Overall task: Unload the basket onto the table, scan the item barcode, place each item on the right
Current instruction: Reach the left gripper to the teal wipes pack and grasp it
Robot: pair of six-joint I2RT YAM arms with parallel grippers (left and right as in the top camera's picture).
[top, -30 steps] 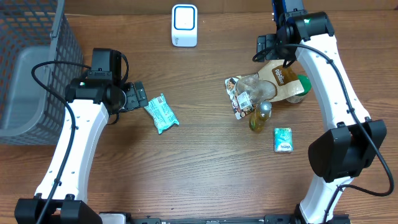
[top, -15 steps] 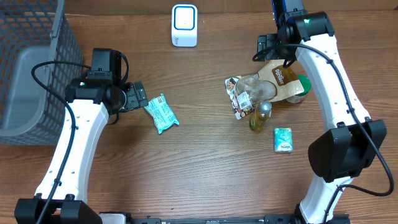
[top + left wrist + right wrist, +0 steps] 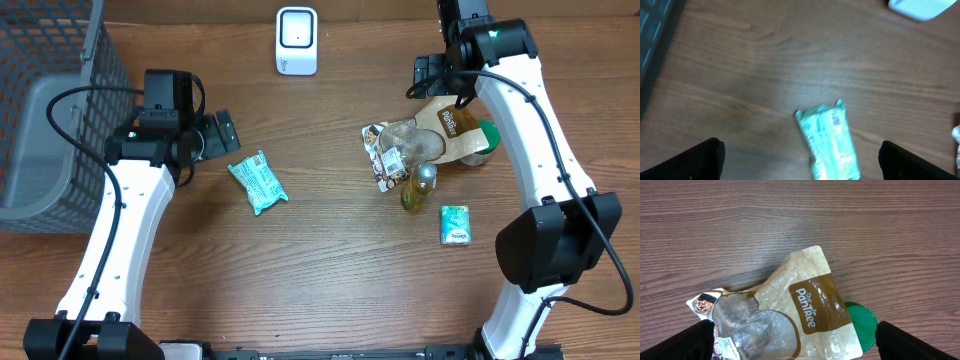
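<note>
A teal snack packet [image 3: 258,181] lies flat on the wooden table, left of centre. In the left wrist view the packet [image 3: 830,142] is blurred and shows a small barcode near its top end. My left gripper [image 3: 218,133] hovers open just up and left of it; nothing sits between its fingers [image 3: 700,159]. The white barcode scanner [image 3: 296,40] stands at the back centre, its edge showing as the scanner [image 3: 920,7]. My right gripper [image 3: 432,82] is open above a brown PanTree bag [image 3: 810,315], holding nothing.
A grey basket [image 3: 55,110] fills the far left. A pile sits at the right: the brown bag [image 3: 450,128], a green lid [image 3: 862,322], a printed snack packet [image 3: 380,155], a small bottle [image 3: 420,187] and a teal box [image 3: 455,224].
My left gripper has pulled back from the teal packet, toward the table's far side, still open. The packet and the right arm have stayed put.
</note>
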